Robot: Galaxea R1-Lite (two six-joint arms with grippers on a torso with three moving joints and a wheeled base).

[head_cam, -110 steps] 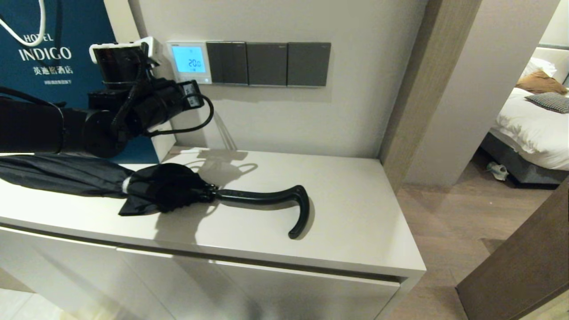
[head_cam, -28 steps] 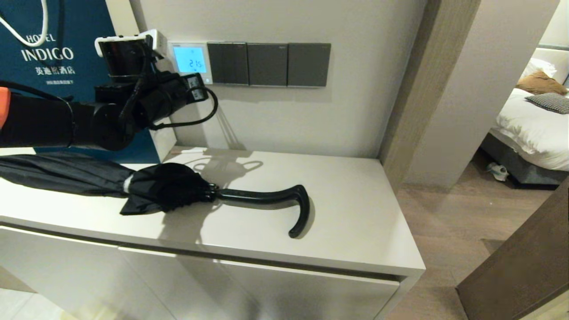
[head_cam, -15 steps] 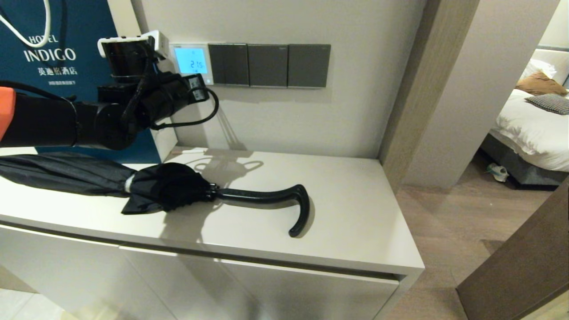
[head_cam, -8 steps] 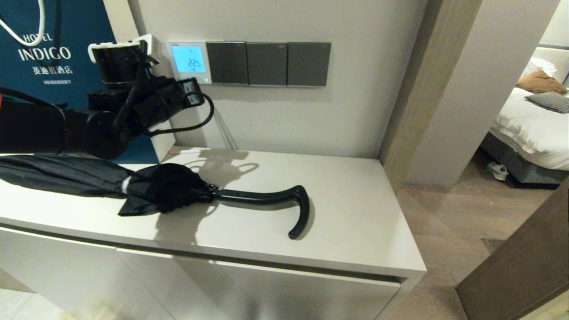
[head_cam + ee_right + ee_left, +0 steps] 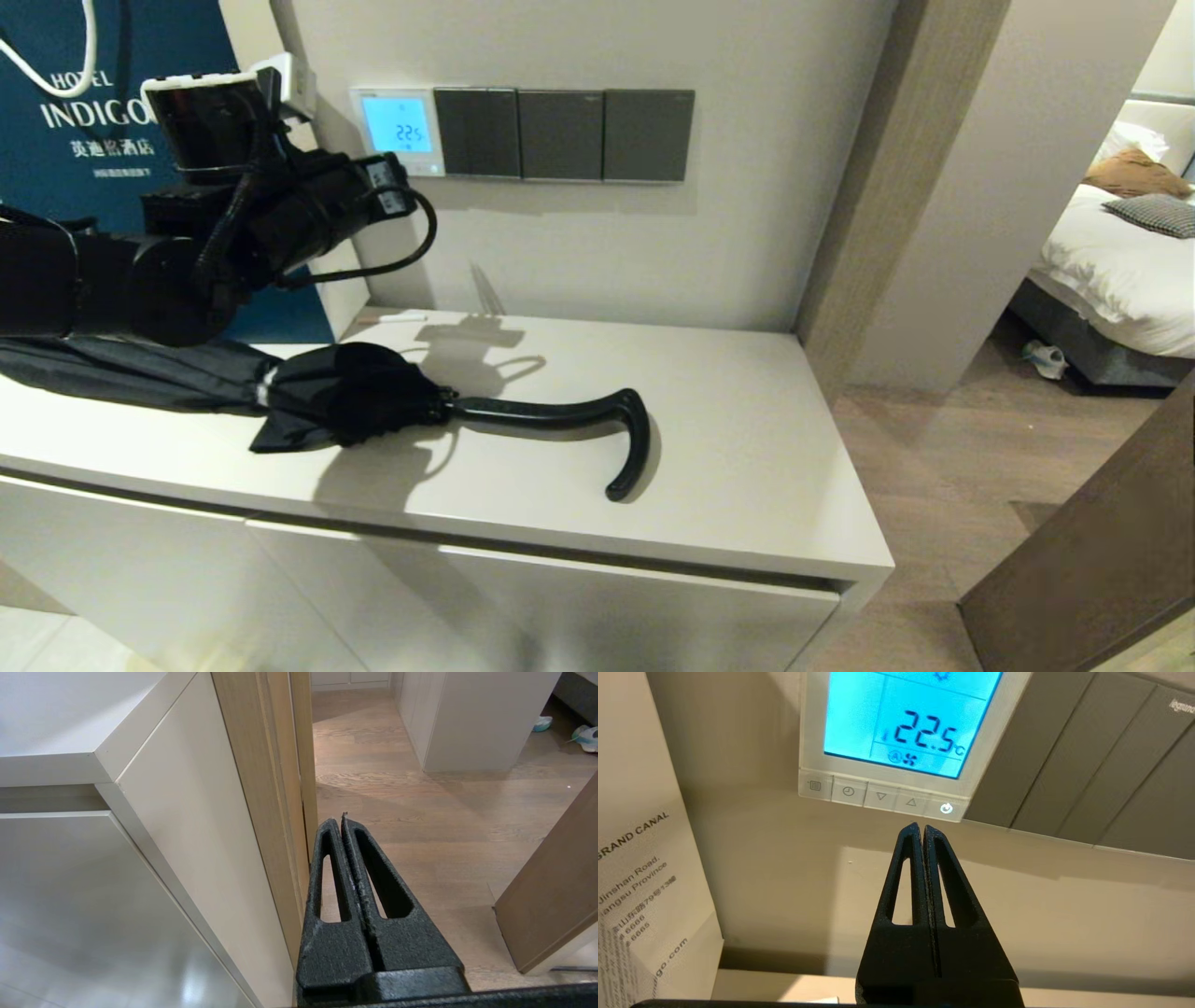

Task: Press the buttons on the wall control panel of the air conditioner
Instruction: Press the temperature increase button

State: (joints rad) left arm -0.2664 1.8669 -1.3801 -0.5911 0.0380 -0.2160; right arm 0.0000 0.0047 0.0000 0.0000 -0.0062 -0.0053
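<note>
The air conditioner's wall control panel (image 5: 397, 131) is a small white thermostat on the wall, its screen lit light blue and reading 22.5 (image 5: 901, 728). The buttons (image 5: 882, 797) run in a row along its lower edge; the one at the switch-plate end carries a glowing ring. My left gripper (image 5: 920, 826) is shut and empty. Its tips sit just below the up-arrow and ring buttons, off the panel, and it shows in the head view (image 5: 397, 177) below and left of the panel. My right gripper (image 5: 342, 819) is shut, parked low beside the cabinet's side.
Dark grey switch plates (image 5: 565, 135) adjoin the panel on its right. A black umbrella (image 5: 373, 401) lies on the white cabinet top (image 5: 728, 467) under my left arm. A blue paper bag (image 5: 84, 112) stands at the left. A wooden door frame (image 5: 261, 788) and open floor lie to the right.
My left arm has drawn back from the wall and moved left, off the buttons. The reading rose from 20.0 through 21.5 to 22.5.
</note>
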